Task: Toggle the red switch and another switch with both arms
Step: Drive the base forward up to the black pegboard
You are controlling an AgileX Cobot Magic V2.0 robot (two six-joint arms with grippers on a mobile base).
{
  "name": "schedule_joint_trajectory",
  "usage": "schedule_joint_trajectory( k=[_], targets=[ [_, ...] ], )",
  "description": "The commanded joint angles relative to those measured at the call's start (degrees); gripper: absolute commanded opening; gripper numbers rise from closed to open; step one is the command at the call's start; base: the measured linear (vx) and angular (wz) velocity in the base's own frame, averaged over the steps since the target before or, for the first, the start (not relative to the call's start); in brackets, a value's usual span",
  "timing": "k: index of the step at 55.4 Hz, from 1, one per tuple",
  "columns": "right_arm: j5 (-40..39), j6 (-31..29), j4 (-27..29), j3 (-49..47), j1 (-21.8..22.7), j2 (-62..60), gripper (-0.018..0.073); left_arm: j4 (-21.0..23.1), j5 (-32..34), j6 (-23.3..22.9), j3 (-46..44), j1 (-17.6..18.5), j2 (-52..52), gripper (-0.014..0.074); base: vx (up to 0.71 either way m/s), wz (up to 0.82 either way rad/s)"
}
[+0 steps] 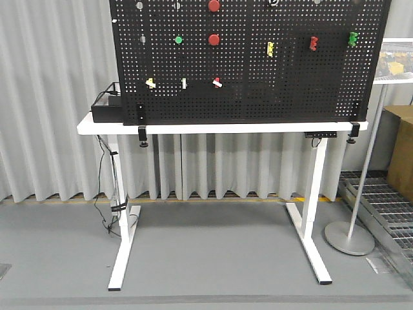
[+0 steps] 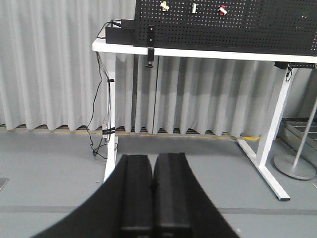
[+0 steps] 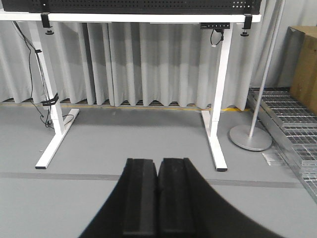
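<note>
Right now, the white table (image 1: 193, 128) stands well ahead of both hands. It carries the black pegboard (image 1: 258, 97) upright on its top, likely so that every control faces you and can be flicked from the front. Your left gripper (image 2: 152, 163) has its fingers pressed flat together with nothing between them, and your right gripper (image 3: 158, 166) is closed and empty in the same way. A closed tip makes sense here, since a blunt end is enough to nudge a small lever. Both arms sit low and level, pointing forward at the table legs, so the board is high above and far in front of each hand. From the left hand, the red switch (image 2: 222, 8) is up, ahead and to the right, in the board's bottom row. The pale yellow switch (image 2: 164, 6) is up and ahead, almost on the hand's own line. The right wrist view shows only the board's lower edge and neither switch. You judge that both arms must rise and reach forward before any lever is touched.
</note>
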State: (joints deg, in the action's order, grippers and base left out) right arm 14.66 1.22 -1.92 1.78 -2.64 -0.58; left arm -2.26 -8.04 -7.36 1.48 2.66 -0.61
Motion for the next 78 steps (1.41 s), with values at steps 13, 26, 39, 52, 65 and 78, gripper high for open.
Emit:
schedule_joint_trajectory(
  k=[13, 26, 39, 52, 65, 78],
  targets=[
    [-5.09, -0.43, -0.15, 0.29, -0.04, -0.69, -0.0006, 0.51, 4.54, -0.20, 1.09, -0.15, -0.49, 0.0003, 0.15, -0.02],
    [-5.09, -0.43, -0.15, 0.29, -0.04, -0.69, -0.0006, 0.51, 4.54, -0.20, 1.09, -0.15, -0.49, 0.0003, 0.22, 0.05],
    [-5.09, -0.43, -0.15, 0.29, -0.04, -0.69, -0.0006, 0.51, 4.54, -0.20, 1.09, -0.15, -0.49, 0.0003, 0.31, -0.11],
    [-5.09, -0.43, -0.15, 0.29, -0.04, -0.69, -0.0006, 0.51, 4.54, -0.20, 1.09, -0.15, -0.49, 0.0003, 0.40, -0.01],
    [-5.03, -0.43, -0.15, 0.29, -0.04, -0.69, -0.0006, 0.51, 4.54, -0.20, 1.09, -0.15, -0.49, 0.0003, 0.46, 0.04],
    [-5.03, -0.43, -0.15, 0.29, -0.04, -0.69, -0.0006, 0.51, 4.54, -0.20, 1.09, -0.15, -0.49, 0.0003, 0.47, 0.04]
  ],
)
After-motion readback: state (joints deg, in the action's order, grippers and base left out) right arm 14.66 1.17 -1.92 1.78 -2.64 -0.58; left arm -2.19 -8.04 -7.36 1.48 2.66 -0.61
